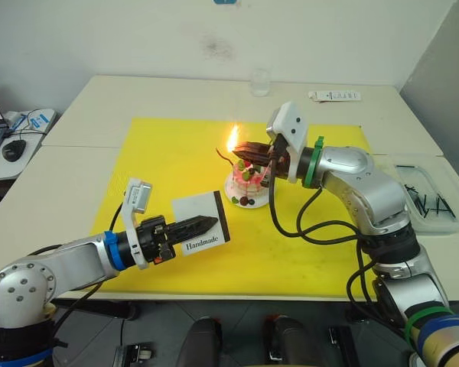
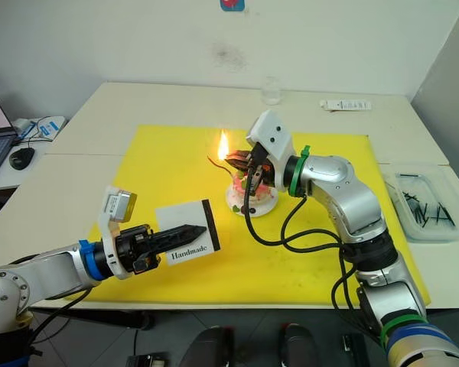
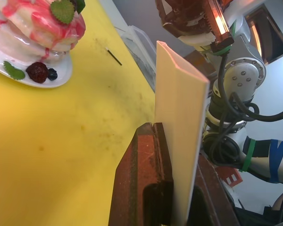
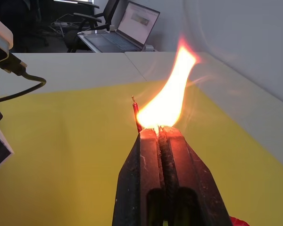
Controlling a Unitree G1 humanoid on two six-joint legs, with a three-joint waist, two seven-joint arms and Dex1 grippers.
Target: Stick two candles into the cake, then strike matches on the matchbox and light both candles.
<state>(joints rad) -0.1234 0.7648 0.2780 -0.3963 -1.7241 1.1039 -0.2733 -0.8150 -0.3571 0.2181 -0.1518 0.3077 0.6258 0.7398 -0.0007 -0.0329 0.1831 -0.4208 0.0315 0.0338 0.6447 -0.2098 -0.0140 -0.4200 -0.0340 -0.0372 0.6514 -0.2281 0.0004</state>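
The pink-and-white cake stands on its white plate in the middle of the yellow mat. A thin red candle rises from the cake's left side. My right gripper hovers just above the cake, shut on a burning match; its flame flares from the fingertips right beside the candle's tip. My left gripper is low over the mat, in front and to the left of the cake. It is shut on the white "Handmade" matchbox, held roughly flat.
A clear tray holding dark sticks sits at the table's right edge. At the back stand a small glass and a white flat object. A laptop and mouse lie far left. One dark stick lies on the mat.
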